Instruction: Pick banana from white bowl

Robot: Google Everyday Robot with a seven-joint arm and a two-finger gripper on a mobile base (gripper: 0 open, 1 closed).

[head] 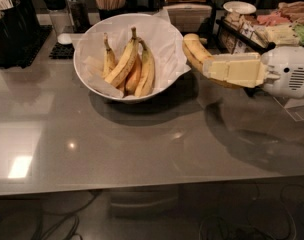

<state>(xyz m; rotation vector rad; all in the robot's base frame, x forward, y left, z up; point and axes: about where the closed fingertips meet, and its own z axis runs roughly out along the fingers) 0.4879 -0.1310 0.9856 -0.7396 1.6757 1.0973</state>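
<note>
Pick approx. done: gripper (214, 70) clamped on banana (193, 48), held above table (142, 144). Fruit juts fwd past fingertips, outside white bowl (164, 41). Bowl just ahead of hand, other bananas (128, 64) inside. Left, prob.: pull clear w/o dropping.

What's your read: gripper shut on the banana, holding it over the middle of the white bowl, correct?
Not over the middle. The camera view shows the gripper, jaws shut on the banana, holding it outside the white bowl, just past its right rim.
</note>
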